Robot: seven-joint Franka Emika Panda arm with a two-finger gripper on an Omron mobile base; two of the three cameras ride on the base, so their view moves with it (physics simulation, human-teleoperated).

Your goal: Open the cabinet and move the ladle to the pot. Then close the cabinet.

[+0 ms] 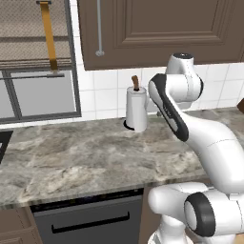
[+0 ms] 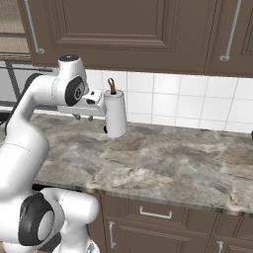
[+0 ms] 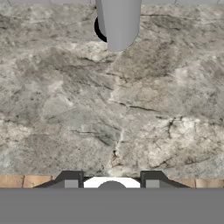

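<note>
The marble counter (image 1: 71, 152) holds 1 paper towel roll (image 1: 137, 108). The cabinet (image 1: 162, 28) above is closed, hiding any ladle. The gripper (image 3: 111, 183), jaws partly apart and empty, should rise squarely to the bar handle (image 1: 99, 26).

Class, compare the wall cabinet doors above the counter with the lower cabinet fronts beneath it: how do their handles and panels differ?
The wall cabinet doors carry long vertical bar handles; the lower cabinet fronts have short handles, one of them horizontal. The wall doors are large raised panels; the lower fronts include a shallow drawer. Both are dark brown wood, and all are shut.
</note>
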